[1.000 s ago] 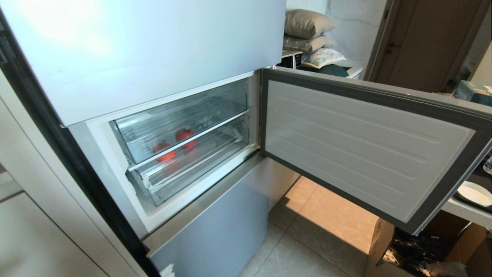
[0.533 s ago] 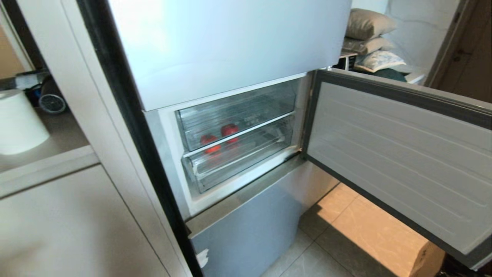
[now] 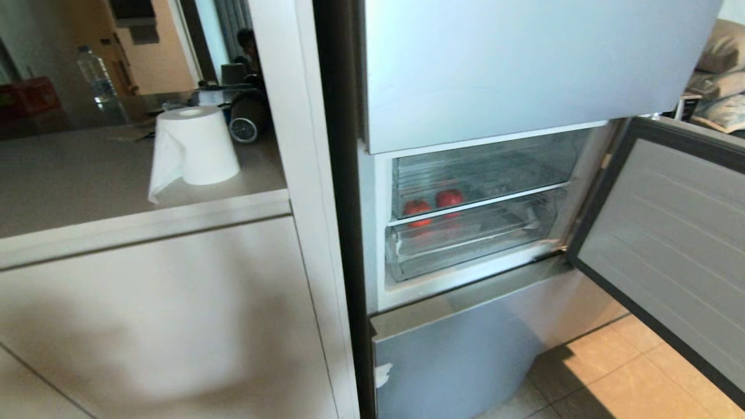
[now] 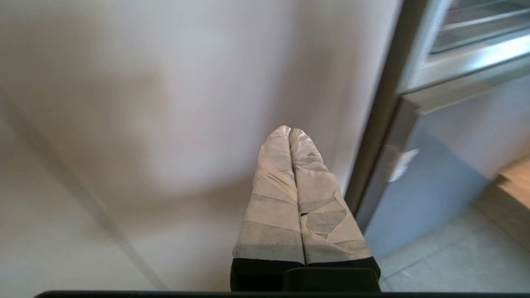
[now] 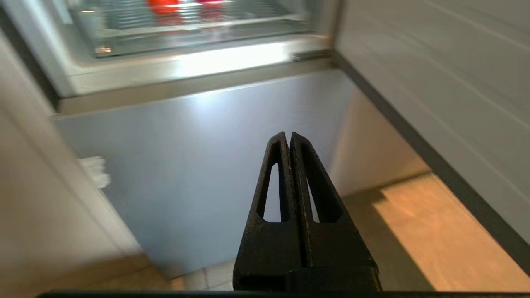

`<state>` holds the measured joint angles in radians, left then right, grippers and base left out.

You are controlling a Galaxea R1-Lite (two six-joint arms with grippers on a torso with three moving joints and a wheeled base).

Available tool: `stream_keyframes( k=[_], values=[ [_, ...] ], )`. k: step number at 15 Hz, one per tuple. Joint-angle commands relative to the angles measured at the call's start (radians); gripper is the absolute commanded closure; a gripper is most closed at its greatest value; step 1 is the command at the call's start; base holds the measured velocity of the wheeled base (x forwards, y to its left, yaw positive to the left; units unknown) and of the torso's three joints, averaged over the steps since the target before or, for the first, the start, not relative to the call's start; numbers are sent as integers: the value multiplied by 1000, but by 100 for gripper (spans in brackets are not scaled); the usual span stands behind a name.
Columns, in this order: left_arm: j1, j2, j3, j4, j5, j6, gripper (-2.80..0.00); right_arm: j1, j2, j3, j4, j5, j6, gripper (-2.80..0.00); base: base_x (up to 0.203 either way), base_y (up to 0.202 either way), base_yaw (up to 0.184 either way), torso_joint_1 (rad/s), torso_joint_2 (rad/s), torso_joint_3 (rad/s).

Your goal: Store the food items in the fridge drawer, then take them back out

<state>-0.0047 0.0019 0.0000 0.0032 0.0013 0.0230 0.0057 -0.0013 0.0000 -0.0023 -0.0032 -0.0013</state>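
Head view: fridge (image 3: 524,70) seen obliquely from above. Right wrist view: lower door (image 4: 434,174) (image 5: 198,165) faced closely; left: mostly the pale cabinet front.

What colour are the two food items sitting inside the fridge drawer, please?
Both food items look red through the clear fridge drawer; the head view shows them best.

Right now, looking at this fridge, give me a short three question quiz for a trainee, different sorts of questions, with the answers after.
1. True or false: the middle fridge door stands open.
2. Multiple choice: where are the two red fruits? A) on the counter; B) behind the clear front of the upper drawer; C) on the floor.
3. Fill in: on the counter beside the fridge stands a white ____.

Key: 1 true; 2 B; 3 paper roll. Both the left gripper and right gripper are shut and empty.
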Motion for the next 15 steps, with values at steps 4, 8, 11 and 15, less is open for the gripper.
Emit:
stream_keyframes(
  k=[4, 8, 11, 15],
  values=[
    [0, 1, 0, 0, 0, 0, 0, 0, 1, 0, -1, 0, -2, 0, 3, -7, 177, -1, 2, 3],
    [0, 1, 0, 0, 0, 0, 0, 0, 1, 0, -1, 0, -2, 0, 0, -7, 167, 1, 4, 2],
    [0, 1, 0, 0, 0, 0, 0, 0, 1, 0, -1, 2, -6, 0, 1, -3, 57, 3, 0, 2],
    [0, 1, 0, 0, 0, 0, 0, 0, 1, 0, -1, 2, -2, 0, 0, 0, 0, 0, 0, 0]
  ],
)
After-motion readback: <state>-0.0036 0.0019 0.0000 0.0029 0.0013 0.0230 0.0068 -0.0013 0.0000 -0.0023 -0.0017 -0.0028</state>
